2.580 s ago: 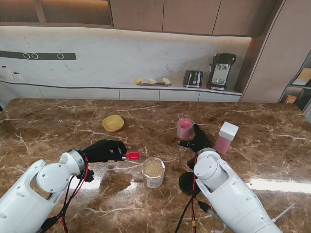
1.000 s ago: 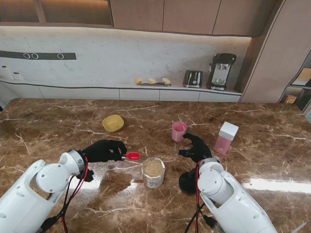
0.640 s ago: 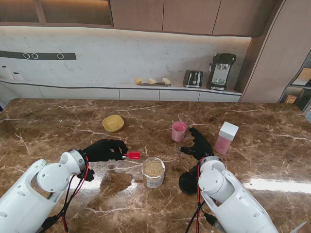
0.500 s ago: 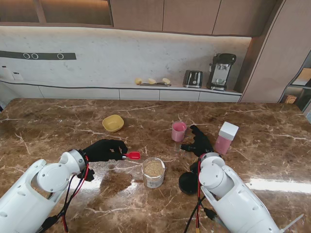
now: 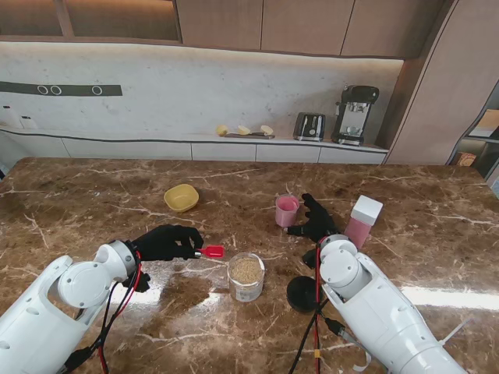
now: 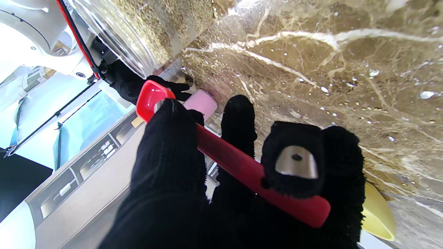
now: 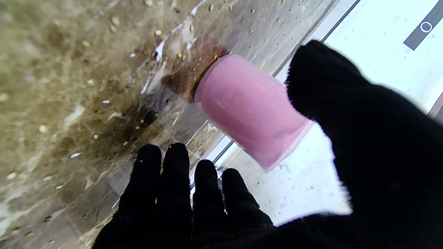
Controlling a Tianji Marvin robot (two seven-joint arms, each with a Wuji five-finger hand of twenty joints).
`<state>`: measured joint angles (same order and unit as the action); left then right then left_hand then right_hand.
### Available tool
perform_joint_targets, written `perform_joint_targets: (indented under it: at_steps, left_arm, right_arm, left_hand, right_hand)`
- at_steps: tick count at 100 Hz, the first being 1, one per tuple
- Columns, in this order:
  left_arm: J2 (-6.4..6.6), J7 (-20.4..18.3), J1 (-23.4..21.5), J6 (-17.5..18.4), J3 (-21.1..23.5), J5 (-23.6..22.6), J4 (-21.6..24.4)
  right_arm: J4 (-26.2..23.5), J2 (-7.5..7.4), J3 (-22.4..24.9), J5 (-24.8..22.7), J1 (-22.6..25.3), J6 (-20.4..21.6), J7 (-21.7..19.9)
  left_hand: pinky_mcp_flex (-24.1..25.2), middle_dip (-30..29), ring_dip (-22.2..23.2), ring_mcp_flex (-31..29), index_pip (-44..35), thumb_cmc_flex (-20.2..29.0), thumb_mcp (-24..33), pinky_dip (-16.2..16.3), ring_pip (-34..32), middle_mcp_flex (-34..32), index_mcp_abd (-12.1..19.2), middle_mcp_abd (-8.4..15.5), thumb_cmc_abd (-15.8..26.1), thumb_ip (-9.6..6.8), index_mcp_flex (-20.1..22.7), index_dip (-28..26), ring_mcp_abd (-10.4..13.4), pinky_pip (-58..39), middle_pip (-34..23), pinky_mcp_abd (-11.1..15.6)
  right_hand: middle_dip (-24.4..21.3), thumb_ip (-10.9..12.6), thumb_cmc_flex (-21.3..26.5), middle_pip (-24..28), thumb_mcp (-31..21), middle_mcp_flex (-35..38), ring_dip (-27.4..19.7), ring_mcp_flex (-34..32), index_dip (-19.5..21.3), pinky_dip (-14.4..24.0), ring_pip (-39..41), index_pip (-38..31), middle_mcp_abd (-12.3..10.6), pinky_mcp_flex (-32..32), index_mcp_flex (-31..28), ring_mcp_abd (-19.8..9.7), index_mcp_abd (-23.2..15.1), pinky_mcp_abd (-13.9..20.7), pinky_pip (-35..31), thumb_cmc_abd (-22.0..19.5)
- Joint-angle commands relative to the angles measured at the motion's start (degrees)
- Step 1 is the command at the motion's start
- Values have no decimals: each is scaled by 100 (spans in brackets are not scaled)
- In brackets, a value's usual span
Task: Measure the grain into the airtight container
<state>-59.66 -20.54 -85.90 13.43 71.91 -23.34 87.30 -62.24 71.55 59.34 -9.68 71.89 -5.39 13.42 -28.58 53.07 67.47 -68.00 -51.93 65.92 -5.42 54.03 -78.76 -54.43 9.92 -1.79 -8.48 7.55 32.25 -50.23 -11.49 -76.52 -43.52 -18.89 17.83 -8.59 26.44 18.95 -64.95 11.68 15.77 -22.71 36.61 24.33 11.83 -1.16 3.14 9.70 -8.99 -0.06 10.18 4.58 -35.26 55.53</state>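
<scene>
A clear jar [image 5: 246,276] holding grain [image 6: 152,27] stands near me at the middle of the table. My left hand [image 5: 168,241] is shut on a red scoop [image 5: 212,252], whose handle [image 6: 242,166] crosses my fingers and whose empty bowl [image 6: 150,98] points toward the jar. A pink cup [image 5: 286,210] stands upright farther away. My right hand [image 5: 314,220] is open just right of it. In the right wrist view its thumb [image 7: 328,79] and fingers [image 7: 173,193] lie on either side of the pink cup [image 7: 249,107], apart from it.
A black round lid [image 5: 300,294] lies right of the jar, close to my right arm. A pink container with a white lid [image 5: 362,221] stands right of my right hand. A yellow bowl [image 5: 181,197] sits farther away on the left. Loose grains dot the marble [image 6: 346,103].
The right hand drew back from the pink cup, leaving it slightly further left, then moved forward again beside it. The left hand and scoop have stayed still.
</scene>
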Motion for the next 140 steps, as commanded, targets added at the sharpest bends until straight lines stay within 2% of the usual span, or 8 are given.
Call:
perform_joint_targets:
  at_steps: [1,9,20,49,70,94,110,140]
  left_arm:
    - [13,-24,-27,-33,-12,7,-23]
    - [18,-51,-26,-42,-15,13,-27]
    - [25,-86,-45,-69,3,12,-3]
    - [35,-130,-98,-122,64,-18,51]
    - [47,-188,-148,-173,109,-30,99]
    - [56,-232,-178,-215,147,-35,132]
    - [60,-253,-178,-206,156,-34,134]
    - [56,-214,-196,-160,185,-57,118]
  right_arm:
    - [190,91,-32,118,-48,1,-80]
    - [327,137,-69,251,-130,20,-83]
    - [502,182,-132,338,-243,83,-85]
    - [949,293,-240,638,-501,180,-195]
    - [1381,394,-339,842,-687,268,-300]
    - [1725,500,-428,976,-773,347,-318]
    - [1694,499,-433,1011,-726,320,-334]
    - [1103,311,-273,886,-395,61,-439]
  left_hand:
    - [53,59,106,-214,-321,455,298,139,-76,-83,523,112,309,-240,163,-178,-186,-23,-158,-119]
    - [53,59,107,-212,-319,456,299,139,-74,-88,523,108,310,-240,162,-179,-186,-21,-157,-120]
    - [62,61,108,-208,-321,457,300,141,-70,-80,515,108,310,-241,163,-185,-188,-17,-154,-123]
    - [73,64,112,-203,-312,449,296,144,-65,-77,519,120,319,-239,144,-183,-189,-11,-153,-119]
    - [86,62,115,-187,-316,451,296,143,-54,-76,514,117,317,-239,146,-182,-189,-2,-149,-118]
    - [111,58,117,-170,-311,446,294,142,-40,-80,509,119,324,-238,137,-175,-193,14,-145,-121]
    - [119,56,119,-162,-310,449,296,141,-30,-82,500,120,329,-238,136,-169,-194,22,-144,-119]
    - [120,53,124,-156,-321,451,294,142,-23,-92,510,118,322,-236,145,-170,-191,24,-147,-117]
  right_hand:
    - [171,-280,-318,78,-243,-199,178,212,196,113,60,76,-88,-6,161,-78,14,-629,64,319]
    - [200,-294,-361,82,-236,-193,194,236,259,140,62,50,-98,-41,155,-78,11,-646,92,335]
    - [346,-318,-430,93,-274,-202,248,289,763,282,76,-264,-134,-101,269,-67,-72,-670,188,395]
    - [425,-309,-292,51,-298,-229,271,395,1133,398,59,-571,-142,-210,294,-69,-428,-717,256,443]
    - [445,-294,-170,-72,-263,-241,291,490,1257,457,44,-702,-177,-276,284,-67,-1023,-700,306,448]
    - [493,-270,-10,-210,-202,-236,310,511,1658,545,46,-979,-243,-299,340,-71,-1747,-699,367,391]
    - [535,-250,23,-207,-144,-227,318,524,1972,594,52,-1268,-268,-323,121,-73,-2031,-699,400,340]
    - [524,-258,-165,-238,-156,-234,322,515,2138,641,45,-1324,-254,-349,116,-58,-1744,-714,419,346]
